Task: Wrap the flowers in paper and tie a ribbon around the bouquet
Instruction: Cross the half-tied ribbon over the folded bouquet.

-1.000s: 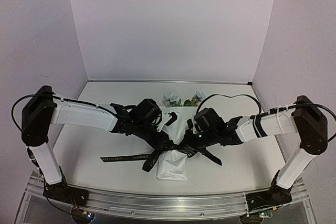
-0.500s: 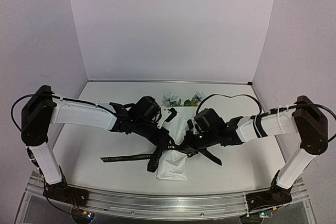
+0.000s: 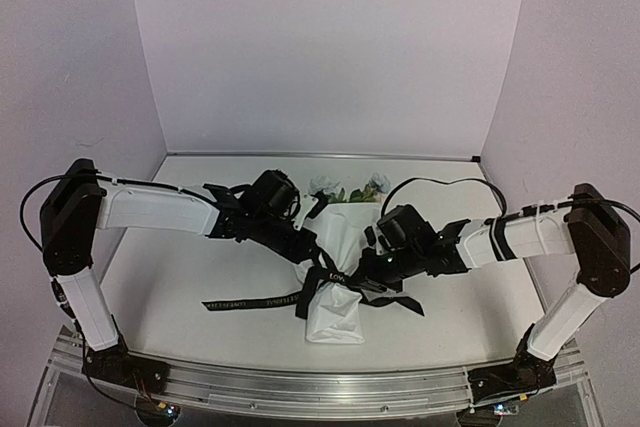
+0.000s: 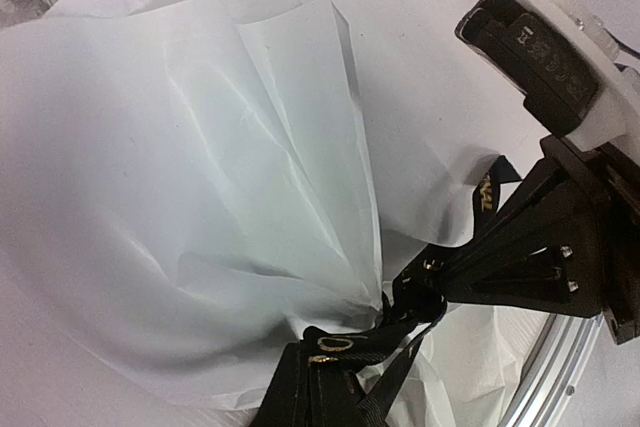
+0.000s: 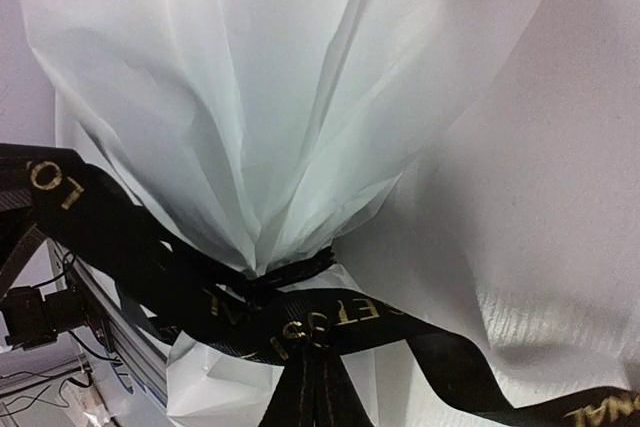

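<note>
White tabletop [image 3: 170,267], walled at 9, 12 and 3 o'clock: white paper-cone bouquet [image 3: 335,319] at centre, its black lettered ribbon [image 3: 250,301] pinched by left gripper [image 3: 318,269] and right gripper [image 3: 364,273].

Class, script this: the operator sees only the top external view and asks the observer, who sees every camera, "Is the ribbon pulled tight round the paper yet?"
Observer: Yes. The right wrist view shows the ribbon pinching the paper into a narrow neck, with pleats fanning out above it.
Operator: Where exactly is the right claw?
Observer: In the left wrist view, the right claw has its tip at that neck, shut on the ribbon.
Operator: What colour is the lettering?
Observer: Close up, it is gold.
</note>
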`<state>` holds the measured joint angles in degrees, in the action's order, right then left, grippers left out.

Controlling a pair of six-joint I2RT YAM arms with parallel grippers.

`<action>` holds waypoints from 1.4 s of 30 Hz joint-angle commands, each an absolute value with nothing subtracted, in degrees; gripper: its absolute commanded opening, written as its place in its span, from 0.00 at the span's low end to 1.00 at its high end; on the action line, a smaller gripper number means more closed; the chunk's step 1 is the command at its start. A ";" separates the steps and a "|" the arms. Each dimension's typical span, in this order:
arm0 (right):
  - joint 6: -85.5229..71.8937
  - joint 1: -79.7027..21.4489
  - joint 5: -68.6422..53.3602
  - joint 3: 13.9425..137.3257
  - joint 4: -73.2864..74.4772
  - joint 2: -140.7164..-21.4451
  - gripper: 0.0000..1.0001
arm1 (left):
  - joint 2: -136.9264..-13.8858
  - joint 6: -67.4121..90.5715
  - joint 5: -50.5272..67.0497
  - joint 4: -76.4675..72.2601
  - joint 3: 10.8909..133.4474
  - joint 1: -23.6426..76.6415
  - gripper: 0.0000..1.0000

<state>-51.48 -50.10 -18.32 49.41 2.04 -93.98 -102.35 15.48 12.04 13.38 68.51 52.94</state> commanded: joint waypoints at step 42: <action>-20.35 -48.77 -13.23 60.47 37.59 -79.18 0.60 | -114.27 20.83 30.50 20.69 84.97 49.39 0.00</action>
